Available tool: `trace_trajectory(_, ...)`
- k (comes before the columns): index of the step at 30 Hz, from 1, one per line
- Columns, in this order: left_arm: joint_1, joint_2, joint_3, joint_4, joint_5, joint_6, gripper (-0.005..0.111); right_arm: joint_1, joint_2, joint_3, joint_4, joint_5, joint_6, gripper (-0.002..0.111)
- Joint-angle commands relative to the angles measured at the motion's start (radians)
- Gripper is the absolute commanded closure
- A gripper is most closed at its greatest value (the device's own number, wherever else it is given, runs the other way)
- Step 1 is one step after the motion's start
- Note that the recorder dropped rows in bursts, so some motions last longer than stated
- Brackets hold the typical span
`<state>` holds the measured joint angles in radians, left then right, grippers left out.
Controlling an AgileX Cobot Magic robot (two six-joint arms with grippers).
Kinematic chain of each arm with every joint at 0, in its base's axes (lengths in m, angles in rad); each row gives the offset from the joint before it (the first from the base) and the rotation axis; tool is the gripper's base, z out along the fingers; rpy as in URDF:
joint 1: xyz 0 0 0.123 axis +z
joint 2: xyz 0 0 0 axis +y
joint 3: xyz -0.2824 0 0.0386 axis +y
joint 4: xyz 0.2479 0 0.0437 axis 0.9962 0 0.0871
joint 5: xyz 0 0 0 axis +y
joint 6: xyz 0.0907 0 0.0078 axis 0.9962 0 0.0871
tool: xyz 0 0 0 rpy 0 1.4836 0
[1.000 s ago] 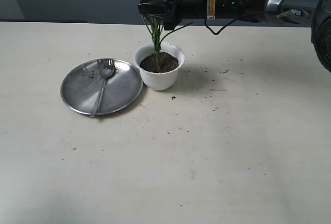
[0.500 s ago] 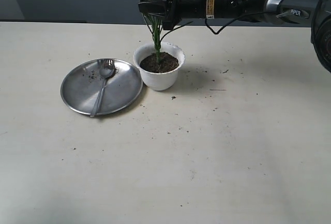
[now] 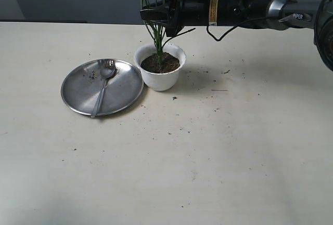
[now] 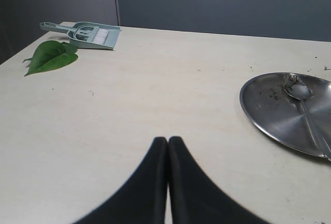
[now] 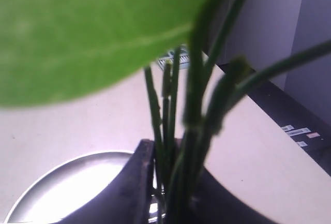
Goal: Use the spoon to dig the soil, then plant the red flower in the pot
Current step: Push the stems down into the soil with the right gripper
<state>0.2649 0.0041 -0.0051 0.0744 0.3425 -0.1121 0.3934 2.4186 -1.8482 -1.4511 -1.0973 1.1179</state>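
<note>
Now the right gripper [image 3: 152,13], clamped on the red flower [image 3: 157,40] at upper centre, has dipped slightly, pressing its stems into the soil [image 3: 167,64] of the pot [image 3: 161,81]. Planting looks nearly done. The left gripper [image 4: 167,142] sits pressed together, empty.

The black right arm [image 3: 234,8] stretches level from the right, its black right gripper [image 3: 152,13] pinched on thin green flower stems [image 3: 157,40], while the black left gripper [image 4: 167,144] has its fingers pressed together.
</note>
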Motion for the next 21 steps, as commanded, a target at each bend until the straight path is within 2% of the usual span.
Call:
trace_trajectory(1,-0.007,-0.004,0.005,-0.011,-0.007,0.000,0.106,-0.004,-0.001,0.010,-0.050,-0.012,0.015,0.109)
trace_trajectory(21,-0.007,-0.004,0.005,-0.011,-0.007,0.000,0.106,-0.053,-0.001,0.010,-0.137,-0.080,0.110,0.109)
